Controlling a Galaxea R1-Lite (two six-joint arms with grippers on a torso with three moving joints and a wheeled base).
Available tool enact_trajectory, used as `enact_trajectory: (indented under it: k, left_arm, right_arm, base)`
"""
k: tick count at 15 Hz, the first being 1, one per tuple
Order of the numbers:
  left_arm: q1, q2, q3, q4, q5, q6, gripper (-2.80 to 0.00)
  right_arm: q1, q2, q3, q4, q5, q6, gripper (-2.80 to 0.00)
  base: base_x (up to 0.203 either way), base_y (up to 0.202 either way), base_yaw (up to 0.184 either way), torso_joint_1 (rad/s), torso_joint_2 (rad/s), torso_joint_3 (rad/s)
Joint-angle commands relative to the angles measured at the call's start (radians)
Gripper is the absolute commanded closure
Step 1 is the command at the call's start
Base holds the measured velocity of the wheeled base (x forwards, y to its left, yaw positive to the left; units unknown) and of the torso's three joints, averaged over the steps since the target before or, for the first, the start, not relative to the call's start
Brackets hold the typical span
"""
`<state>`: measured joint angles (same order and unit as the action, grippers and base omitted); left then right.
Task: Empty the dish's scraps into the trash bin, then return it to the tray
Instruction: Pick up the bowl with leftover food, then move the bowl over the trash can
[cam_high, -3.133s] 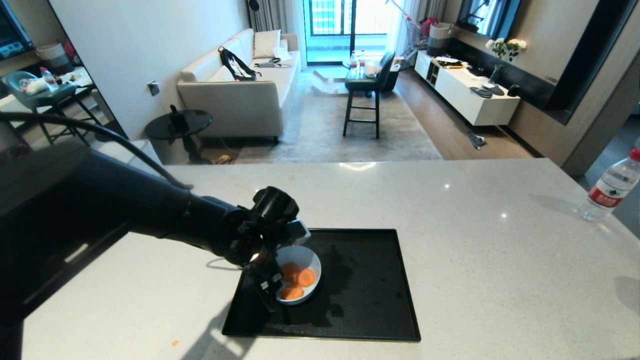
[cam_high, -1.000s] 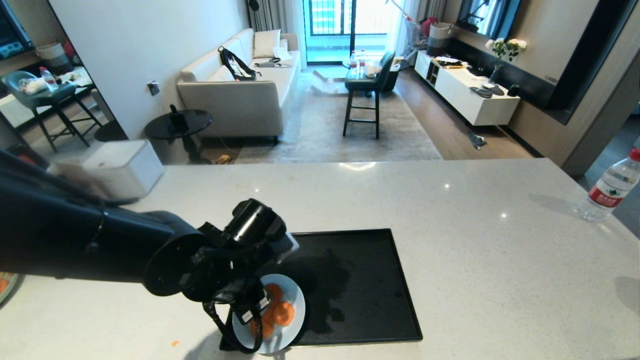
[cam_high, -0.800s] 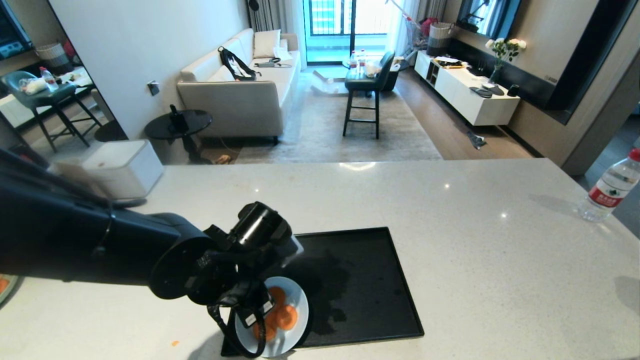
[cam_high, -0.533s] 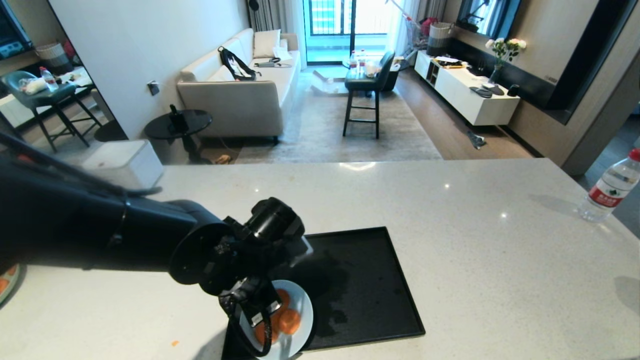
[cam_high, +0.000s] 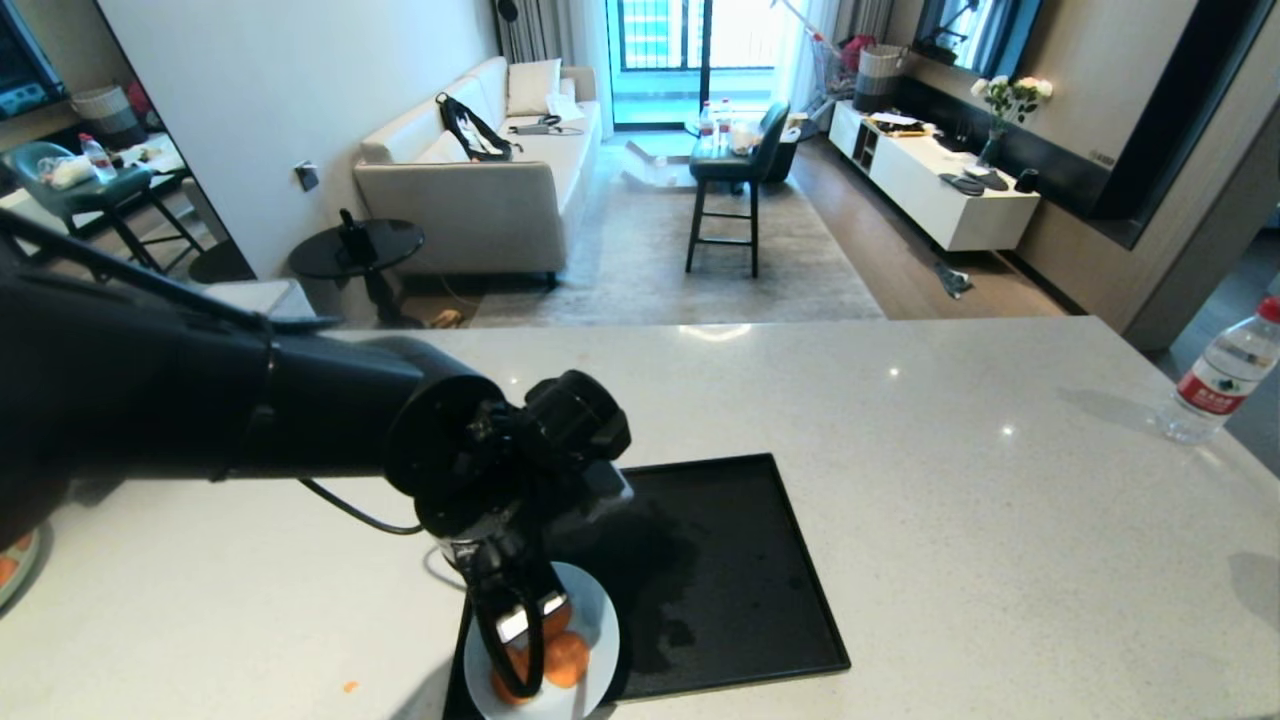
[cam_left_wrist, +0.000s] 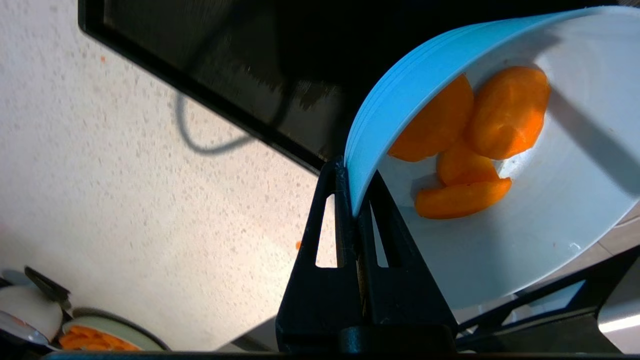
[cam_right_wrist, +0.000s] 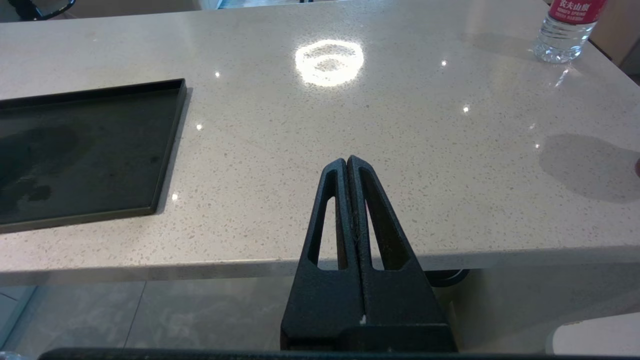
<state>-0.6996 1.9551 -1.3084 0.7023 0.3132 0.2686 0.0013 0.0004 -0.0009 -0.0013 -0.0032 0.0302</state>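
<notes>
Moved: dish (cam_high: 585, 640), lifted off the tray (cam_high: 740, 560) and carried to its near left corner, now partly past the tray's left edge. Dish: small, round, white to pale blue, deep-sided, tilted; carrot slices (cam_left_wrist: 475, 135) heaped against its lower wall. Left gripper (cam_left_wrist: 352, 200): clamped tight on the dish's rim, one finger inside, one outside. Right gripper (cam_right_wrist: 348, 200): closed, empty, parked off the counter's near edge. Also present: water bottle (cam_high: 1220, 375) at far right; plate of orange slices (cam_left_wrist: 95, 337) on the counter; the black left arm hides the counter's left part.
</notes>
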Motion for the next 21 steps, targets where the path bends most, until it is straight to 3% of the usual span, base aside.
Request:
enact_trajectory:
  k: [1, 6, 13, 15, 18, 21]
  left_arm:
    - [0.019, -0.010, -0.027, 0.033, 0.004, -0.025, 0.00]
    - [0.165, -0.071, -0.030, 0.040, 0.000, -0.052, 0.00]
    - [0.463, -0.174, -0.011, 0.043, -0.007, -0.061, 0.00]
    - [0.546, -0.214, 0.000, 0.068, -0.056, -0.076, 0.00]
    - [0.668, -0.275, 0.002, 0.174, -0.197, -0.078, 0.00]
    - [0.780, -0.322, 0.020, 0.227, -0.234, -0.078, 0.00]
  right_arm:
    - [0.000, 0.000, -0.001, 0.000, 0.000, 0.000, 0.00]
    - [0.000, 0.000, 0.001, 0.000, 0.000, 0.000, 0.00]
    - [0.000, 0.000, 0.000, 0.000, 0.000, 0.000, 0.00]
    - [0.000, 0.000, 0.000, 0.000, 0.000, 0.000, 0.00]
    - [0.000, 0.000, 0.000, 0.000, 0.000, 0.000, 0.00]
    - [0.000, 0.000, 0.001, 0.000, 0.000, 0.000, 0.00]
  base:
    - [0.000, 0.000, 0.000, 0.000, 0.00, 0.000]
    - [0.000, 0.000, 0.000, 0.000, 0.00, 0.000]
    - [0.000, 0.000, 0.000, 0.000, 0.00, 0.000]
    - [0.000, 0.000, 0.000, 0.000, 0.00, 0.000]
    - [0.000, 0.000, 0.000, 0.000, 0.00, 0.000]
    - [0.000, 0.000, 0.000, 0.000, 0.00, 0.000]
